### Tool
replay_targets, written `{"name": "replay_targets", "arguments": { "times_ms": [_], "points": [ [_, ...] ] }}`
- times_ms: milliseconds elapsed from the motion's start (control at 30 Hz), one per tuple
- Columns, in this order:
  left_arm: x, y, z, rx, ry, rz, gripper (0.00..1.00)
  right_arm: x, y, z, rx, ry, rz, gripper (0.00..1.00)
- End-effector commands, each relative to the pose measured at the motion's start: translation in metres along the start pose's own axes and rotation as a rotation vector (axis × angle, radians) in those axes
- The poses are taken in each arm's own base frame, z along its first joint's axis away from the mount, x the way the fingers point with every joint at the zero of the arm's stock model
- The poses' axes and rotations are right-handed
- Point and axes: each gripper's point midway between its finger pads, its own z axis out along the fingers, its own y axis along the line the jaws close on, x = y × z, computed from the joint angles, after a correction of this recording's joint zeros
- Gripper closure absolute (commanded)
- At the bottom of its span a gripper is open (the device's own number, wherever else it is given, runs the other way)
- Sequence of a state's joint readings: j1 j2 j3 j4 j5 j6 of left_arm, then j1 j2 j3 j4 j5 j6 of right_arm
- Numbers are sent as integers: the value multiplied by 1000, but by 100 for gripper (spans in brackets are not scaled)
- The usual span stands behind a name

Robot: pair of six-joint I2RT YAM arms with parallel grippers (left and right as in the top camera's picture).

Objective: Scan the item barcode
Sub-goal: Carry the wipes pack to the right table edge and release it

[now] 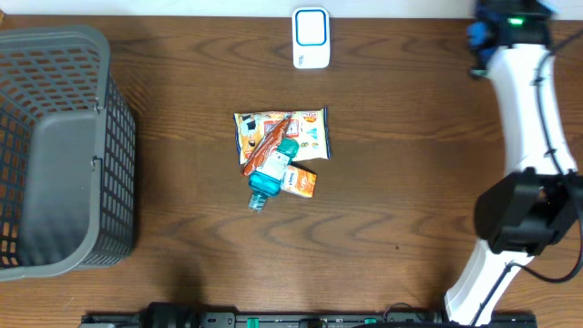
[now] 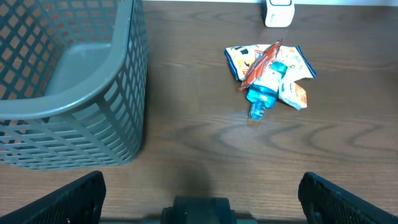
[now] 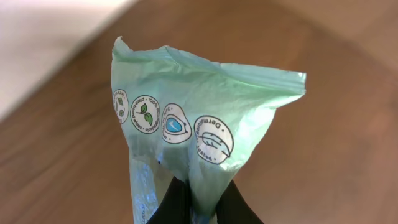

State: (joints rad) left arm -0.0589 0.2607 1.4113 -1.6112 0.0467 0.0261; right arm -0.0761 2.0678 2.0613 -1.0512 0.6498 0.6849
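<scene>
We see the right end effector pinched shut on the bottom of a pale green pouch, which fills the middle of the right wrist view above the brown worktop (round printed seals face the camera). The left end effector gapes wide, holding nothing. In the overhead frame the white scanner sits at top centre and a grey basket at the left. A snack packet, blue bottle and small orange box lie piled mid-frame.
</scene>
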Motion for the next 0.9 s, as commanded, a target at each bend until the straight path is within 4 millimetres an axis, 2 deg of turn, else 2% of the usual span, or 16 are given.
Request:
{"name": "replay_targets", "arguments": {
  "times_ms": [0, 167, 333, 467, 567, 600, 633, 733, 767, 833, 867],
  "points": [
    [18, 0, 0, -3, 81, -4, 1, -8, -69, 60, 249, 0, 18, 99],
    [18, 0, 0, -3, 81, -4, 1, 7, -135, 131, 388, 115, 79, 99],
    [18, 0, 0, -3, 81, -4, 1, 37, -187, 184, 504, 231, 100, 99],
    [18, 0, 0, -3, 81, -4, 1, 46, -220, 198, 557, 280, 114, 99],
    [18, 0, 0, -3, 81, -4, 1, 34, -235, 193, 566, 261, 157, 99],
    [18, 0, 0, -3, 81, -4, 1, 28, -239, 189, 565, 249, 171, 95],
    [18, 0, 0, -3, 81, -4, 1, 20, -243, 184, 562, 234, 188, 84],
    [18, 0, 0, -3, 81, -4, 1, -2, -249, 160, 546, 188, 223, 44],
    [18, 0, 0, -3, 81, -4, 1, -13, -249, 148, 532, 161, 240, 25],
    [18, 0, 0, -3, 81, -4, 1, -32, -248, 124, 497, 110, 273, 8],
    [18, 0, 0, -3, 81, -4, 1, -42, -247, 112, 468, 84, 295, 5]
  ]
}}
